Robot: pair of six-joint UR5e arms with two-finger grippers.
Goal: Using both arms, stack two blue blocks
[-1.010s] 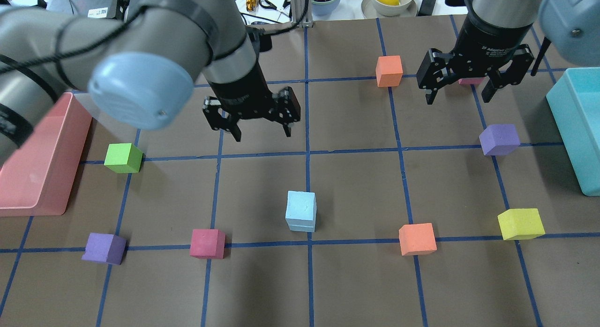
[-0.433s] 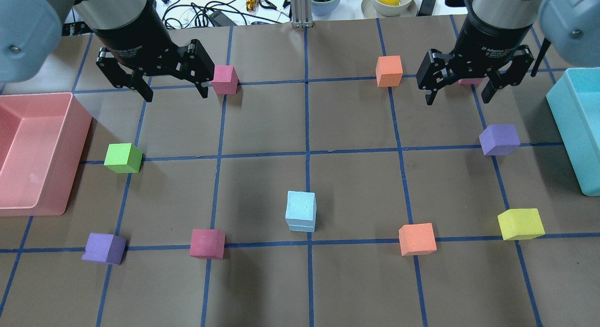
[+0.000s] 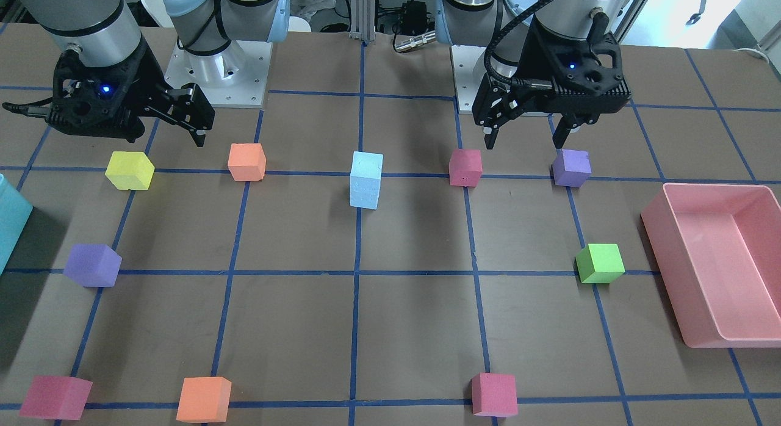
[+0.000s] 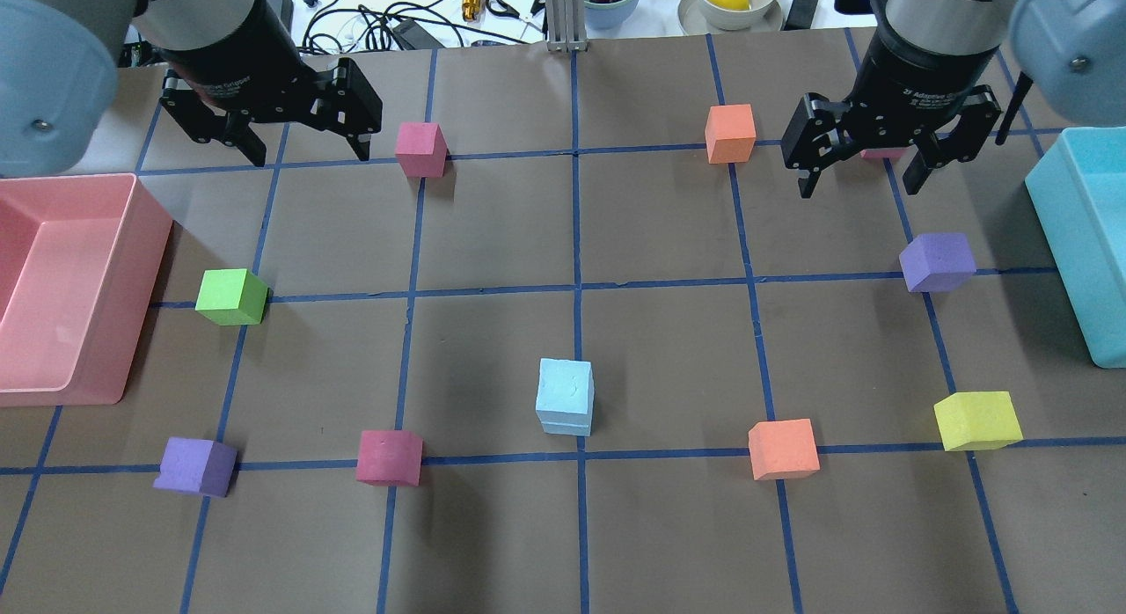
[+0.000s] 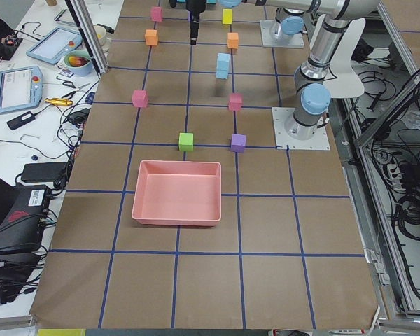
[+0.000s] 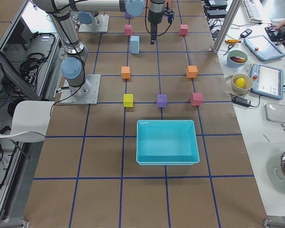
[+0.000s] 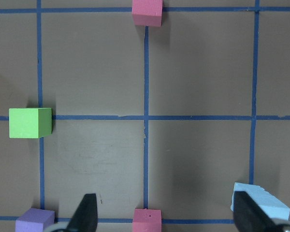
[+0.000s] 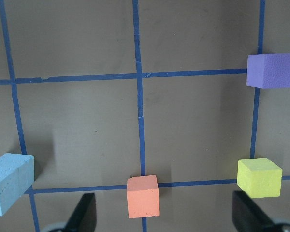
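Note:
The two blue blocks stand stacked, one on the other, near the table's middle on a blue tape line. The stack also shows in the front-facing view and at the edges of the left wrist view and the right wrist view. My left gripper is open and empty, high over the far left of the table, well away from the stack. My right gripper is open and empty over the far right. Neither gripper touches a block.
A pink bin stands at the left edge and a teal bin at the right. Loose cubes lie around: green, pink, orange, purple, yellow, orange, pink, purple, pink.
My left arm has pulled back from over the table's middle to the far left, uncovering a pink cube. The right arm and the blue stack have not moved.

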